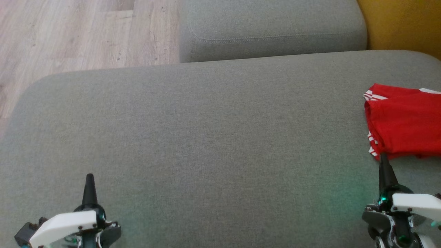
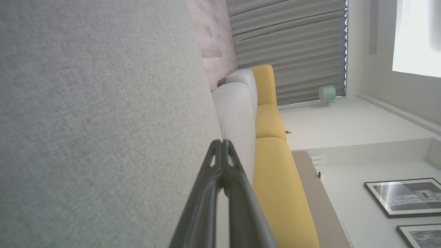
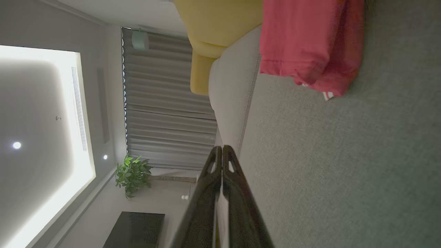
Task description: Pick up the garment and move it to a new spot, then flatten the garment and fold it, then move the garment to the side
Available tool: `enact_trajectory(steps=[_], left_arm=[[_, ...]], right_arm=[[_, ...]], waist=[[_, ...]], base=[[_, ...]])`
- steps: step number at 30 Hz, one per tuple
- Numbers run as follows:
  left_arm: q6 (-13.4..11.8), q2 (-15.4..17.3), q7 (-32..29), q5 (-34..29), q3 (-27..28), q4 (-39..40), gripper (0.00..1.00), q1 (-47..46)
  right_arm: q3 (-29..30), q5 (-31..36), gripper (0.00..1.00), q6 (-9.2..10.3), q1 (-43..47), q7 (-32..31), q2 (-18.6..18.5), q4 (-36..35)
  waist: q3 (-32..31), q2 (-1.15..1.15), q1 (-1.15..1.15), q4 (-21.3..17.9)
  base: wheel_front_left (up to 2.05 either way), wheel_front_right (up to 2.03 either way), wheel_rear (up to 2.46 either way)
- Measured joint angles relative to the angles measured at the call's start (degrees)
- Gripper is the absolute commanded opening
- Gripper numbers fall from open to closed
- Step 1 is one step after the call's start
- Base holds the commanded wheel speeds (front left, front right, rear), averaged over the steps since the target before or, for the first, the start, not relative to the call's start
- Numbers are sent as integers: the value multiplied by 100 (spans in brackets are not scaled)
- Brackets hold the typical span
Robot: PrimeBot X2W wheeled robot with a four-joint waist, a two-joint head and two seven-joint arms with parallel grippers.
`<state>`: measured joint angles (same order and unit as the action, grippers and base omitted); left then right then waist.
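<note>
Red fabric garment, folded, at right edge of grey upholstered cushion. Left tool, right tool both closed, empty; right tip just beside garment. Likely set-aside done: retreat straight, avoid snagging it.

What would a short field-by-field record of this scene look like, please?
red garment: white-striped trim, looks folded, lying at the right side of the grey seat cushion
left end effector: shut, empty, over bare cushion
right end effector: shut, empty, just short of the garment's near edge
task state: garment not held
surroundings: second grey cushion, yellow cushion, wood floor beyond
</note>
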<state>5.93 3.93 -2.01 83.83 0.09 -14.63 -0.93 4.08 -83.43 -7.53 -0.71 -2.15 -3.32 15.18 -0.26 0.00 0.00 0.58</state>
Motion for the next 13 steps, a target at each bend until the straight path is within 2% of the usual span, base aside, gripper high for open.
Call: enact_trajectory(steps=[13], left_arm=[[83,-4,-204,888,178,-78,0,-169]], right_arm=[[133,-880,0,0,-229,-208,-1,43]], waist=[[42,0,0,-54]], base=[[0,0,0]])
